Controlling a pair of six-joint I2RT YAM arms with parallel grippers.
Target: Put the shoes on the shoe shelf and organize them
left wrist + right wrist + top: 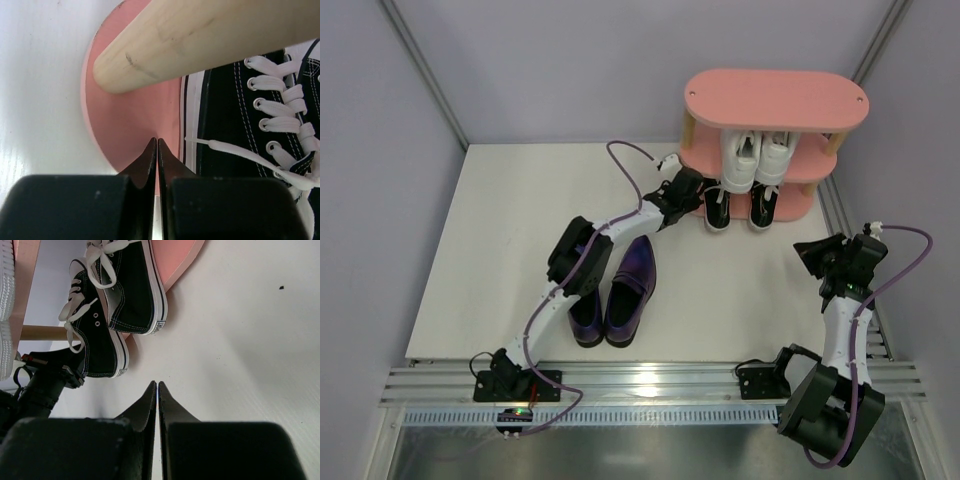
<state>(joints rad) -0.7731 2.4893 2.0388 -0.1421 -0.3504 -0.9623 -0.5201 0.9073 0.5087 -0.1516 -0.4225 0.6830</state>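
Note:
The pink shoe shelf [775, 97] stands at the table's back right. Two white sneakers [757, 156] sit on its middle board. Two black canvas sneakers [740, 207] sit on its bottom board, heels sticking out. Two purple loafers [617, 290] lie side by side on the table, partly under the left arm. My left gripper [694, 190] is shut and empty at the shelf's left end, its tips [157, 141] over the pink bottom board [125, 120] beside a black sneaker [235, 125] and a wooden post [200, 35]. My right gripper [810, 250] is shut and empty over bare table, right of the black sneakers [120, 295].
The white table [500, 260] ends in a metal rail [650, 385] at the near edge. Grey walls close in at back and sides. The left arm [585, 265] stretches across the table's middle. The shelf's top board holds nothing.

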